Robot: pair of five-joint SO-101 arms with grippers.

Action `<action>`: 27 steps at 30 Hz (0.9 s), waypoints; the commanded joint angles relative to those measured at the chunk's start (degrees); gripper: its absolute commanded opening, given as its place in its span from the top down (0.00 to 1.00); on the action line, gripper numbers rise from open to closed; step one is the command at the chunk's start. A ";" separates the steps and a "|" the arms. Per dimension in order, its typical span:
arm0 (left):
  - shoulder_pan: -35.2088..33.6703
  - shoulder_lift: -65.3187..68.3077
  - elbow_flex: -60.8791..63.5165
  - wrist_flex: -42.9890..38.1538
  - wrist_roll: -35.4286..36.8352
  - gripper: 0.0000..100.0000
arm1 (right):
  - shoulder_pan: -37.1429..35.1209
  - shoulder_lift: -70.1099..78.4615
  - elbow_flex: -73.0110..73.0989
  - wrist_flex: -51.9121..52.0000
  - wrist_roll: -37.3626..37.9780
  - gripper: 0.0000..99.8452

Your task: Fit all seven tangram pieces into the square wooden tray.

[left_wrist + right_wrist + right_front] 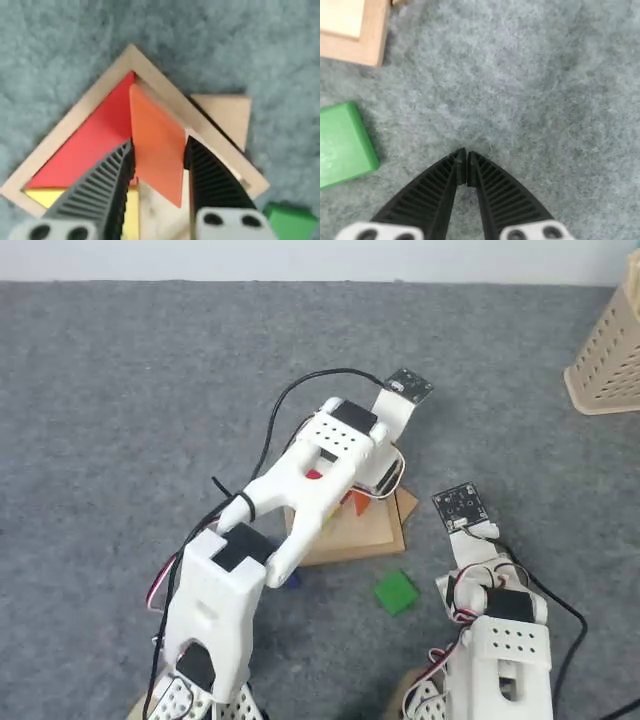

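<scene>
Two pieces, a red triangle (pixel 95 140) and a yellow piece (pixel 45 196), already lie flat in the wooden tray (pixel 131 52). The left claw (pixel 160 145) is opening around an orange piece (pixel 155 120) in the tray beside the red triangle. The right claw (pixel 466 160) hangs pinched together and empty above the grey counter (pixel 120 390), near a green square (pixel 342 145) just outside the tray. A bluish piece (pixel 291 581), perhaps, peeks from under the left arm. Most of the seven seem yet to be seated.
</scene>
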State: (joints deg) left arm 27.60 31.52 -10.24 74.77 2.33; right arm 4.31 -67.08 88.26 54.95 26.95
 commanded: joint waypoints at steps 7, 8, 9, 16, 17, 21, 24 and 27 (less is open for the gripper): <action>-0.44 -8.18 -2.07 2.81 0.35 0.80 | -0.48 -1.54 -0.62 0.84 0.62 0.99; -0.53 -7.82 -2.15 2.64 0.35 0.80 | -0.48 -1.54 -0.62 0.84 0.62 0.99; -0.88 -7.47 -2.15 2.20 0.35 0.80 | -0.48 -1.54 -0.62 0.84 0.62 0.99; -9.14 -14.68 -1.89 2.11 0.70 0.83 | -0.48 -1.54 -0.62 0.84 0.62 0.99; -11.08 -17.58 -1.01 2.37 0.70 0.84 | -0.48 -1.54 -0.62 0.84 0.62 0.99; -17.58 -30.68 7.69 1.67 0.26 0.84 | -0.48 -1.54 -0.62 0.84 0.62 0.99; -22.24 -39.74 19.38 -2.11 0.26 0.84 | -0.48 -1.54 -0.70 0.84 0.44 0.99; -28.04 -46.95 33.01 -8.88 0.44 0.84 | -0.48 -1.54 -0.97 0.84 0.53 0.99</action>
State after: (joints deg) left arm 4.48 -6.20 11.65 71.69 2.51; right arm 4.31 -67.08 88.26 54.95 26.95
